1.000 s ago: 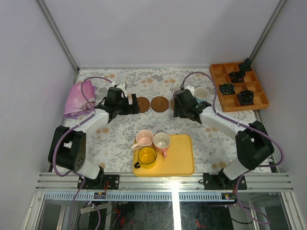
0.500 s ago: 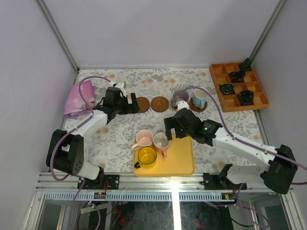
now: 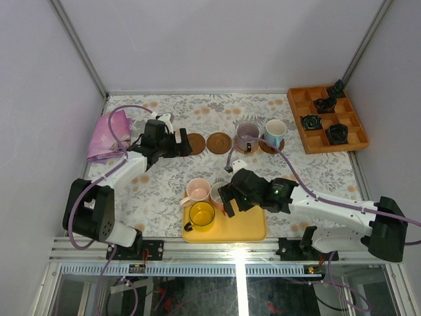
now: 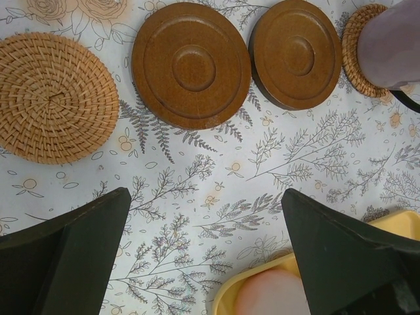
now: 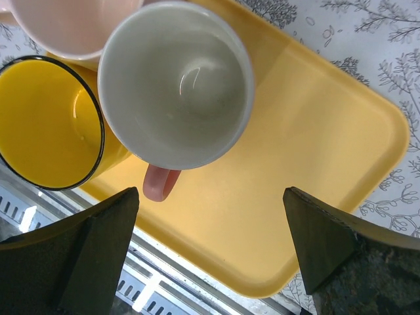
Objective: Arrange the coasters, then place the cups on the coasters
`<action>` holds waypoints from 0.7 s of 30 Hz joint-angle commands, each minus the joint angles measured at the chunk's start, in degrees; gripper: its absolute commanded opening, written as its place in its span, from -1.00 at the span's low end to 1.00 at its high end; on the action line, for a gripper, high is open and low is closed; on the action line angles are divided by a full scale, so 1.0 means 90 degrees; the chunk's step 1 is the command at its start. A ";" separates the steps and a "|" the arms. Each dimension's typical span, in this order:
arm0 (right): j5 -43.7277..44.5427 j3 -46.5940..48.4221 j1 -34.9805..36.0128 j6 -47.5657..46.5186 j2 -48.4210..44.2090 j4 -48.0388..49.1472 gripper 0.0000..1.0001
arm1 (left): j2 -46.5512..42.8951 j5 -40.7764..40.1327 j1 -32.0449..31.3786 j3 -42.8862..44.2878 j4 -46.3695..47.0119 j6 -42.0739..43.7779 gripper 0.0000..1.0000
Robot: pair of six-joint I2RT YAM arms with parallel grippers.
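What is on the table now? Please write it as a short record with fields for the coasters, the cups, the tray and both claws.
bare coasters: three in a row, one woven coaster, two smooth brown coasters
cups on coasters: purple cup, blue cup
cups on tray: yellow cup, pale pink cup, white-inside cup
tray: yellow tray, right half bare
left claw: open, above the bare coasters, holds nothing
right claw: open, over the tray near the white-inside cup, holds nothing
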 commanded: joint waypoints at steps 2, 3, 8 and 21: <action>-0.0187 0.0100 0.0119 -0.0205 0.0293 0.0107 0.99 | -0.0227 0.0055 0.0043 -0.0071 -0.0088 -0.0060 1.00; -0.0189 0.0125 0.0116 -0.0225 0.0342 0.0081 0.99 | -0.0227 0.0060 0.0048 -0.0074 -0.0089 -0.0066 1.00; -0.0176 0.0242 0.0117 -0.0266 0.0619 -0.0028 0.99 | -0.0186 0.0078 0.0042 -0.0071 -0.0070 -0.0071 1.00; 0.0159 0.0225 0.0116 -0.0019 0.0905 -0.0076 0.57 | -0.0106 0.0147 0.0048 -0.0052 -0.0045 -0.0084 1.00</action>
